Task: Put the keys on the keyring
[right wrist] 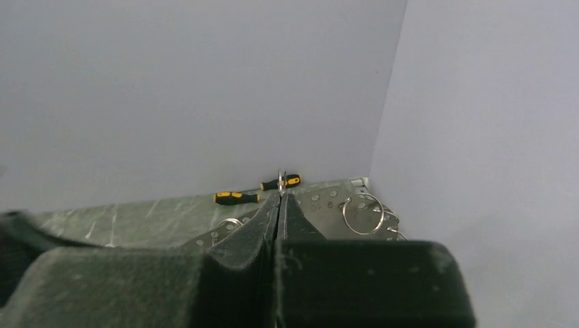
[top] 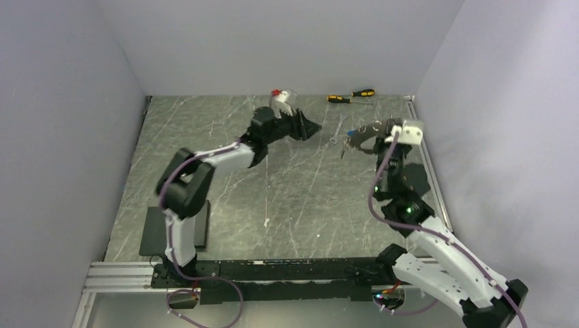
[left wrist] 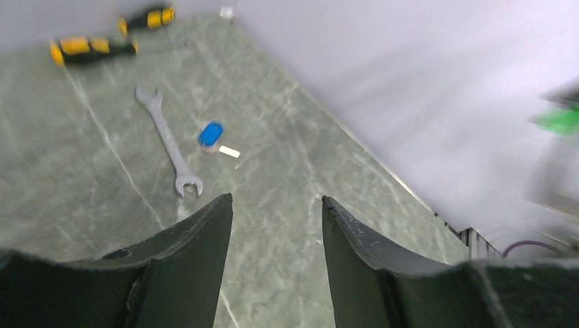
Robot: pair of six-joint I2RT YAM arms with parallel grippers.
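A key with a blue head [left wrist: 212,134] lies flat on the green marbled tabletop, beside a silver wrench [left wrist: 167,140]. From above, the blue key [top: 349,132] shows just left of my right gripper [top: 355,140]. My left gripper [left wrist: 276,199] hovers open a little short of this key, with nothing between its fingers. In the top view the left gripper [top: 311,128] reaches toward the back middle. My right gripper [right wrist: 280,195] is shut on the keyring [right wrist: 321,201], a grey perforated band carrying wire rings. A thin silvery edge sticks up between its tips. The keyring [top: 366,128] is held above the table.
Two yellow-and-black screwdrivers [top: 351,96] lie at the back wall. A small grey-and-red object [top: 280,101] sits behind the left wrist. A dark flat box [top: 156,232] rests near the left arm's base. Walls close in on the left, back and right. A blurred green patch [left wrist: 560,119] shows at the right.
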